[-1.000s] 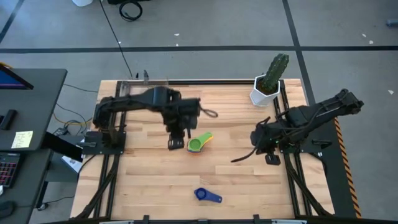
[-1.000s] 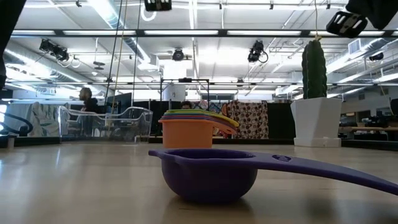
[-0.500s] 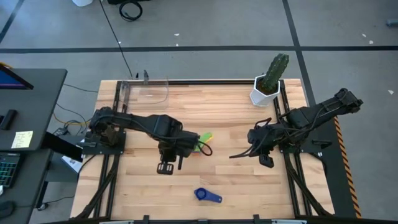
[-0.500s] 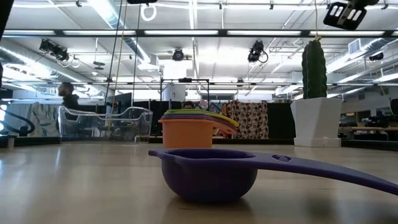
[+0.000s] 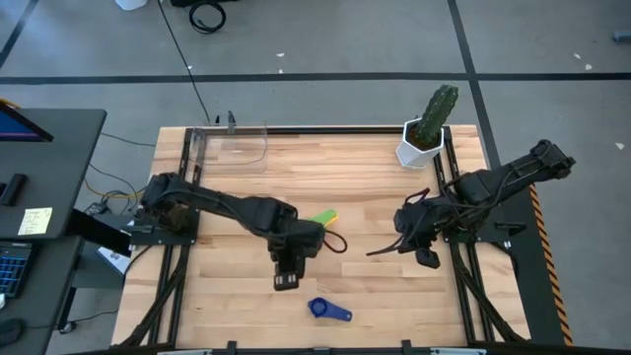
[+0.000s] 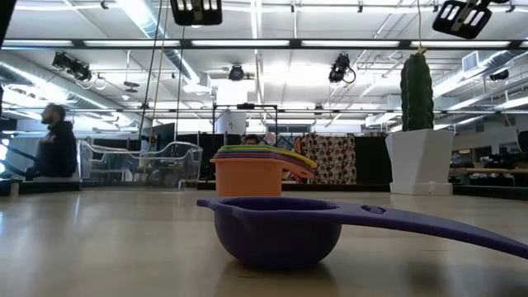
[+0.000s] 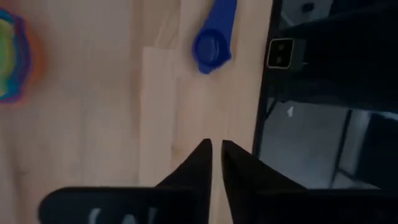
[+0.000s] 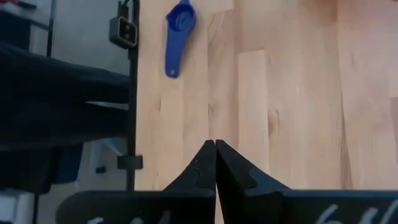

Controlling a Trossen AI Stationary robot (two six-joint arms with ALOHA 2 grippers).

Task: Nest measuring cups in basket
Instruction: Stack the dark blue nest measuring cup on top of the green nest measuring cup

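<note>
A stack of nested measuring cups [image 6: 247, 172], orange outermost, stands on its base at the table's middle. In the high view my left arm covers it, and only a green handle [image 5: 323, 216] shows. A dark blue cup [image 5: 328, 310] rests on its bowl near the front edge, handle clear of the table. The clear basket [image 5: 238, 146] stands at the far left, holding nothing that I can see. My left gripper [image 5: 286, 281] hovers between the stack and the blue cup, fingers open by a narrow gap [image 7: 216, 149], empty. My right gripper [image 5: 426, 258] is shut and empty at the right.
A white pot with a green cactus [image 5: 426, 128] stands at the far right corner. Dark frame rails [image 5: 454, 197] run along the table's edges. Bare wood lies between the stack and my right gripper. A person shows in the room beyond the table [image 6: 51, 148].
My left gripper has gone from just left of the stack toward the table's near edge and a little right, closer to the dark blue cup. The stack and the blue cup have stayed where they were.
</note>
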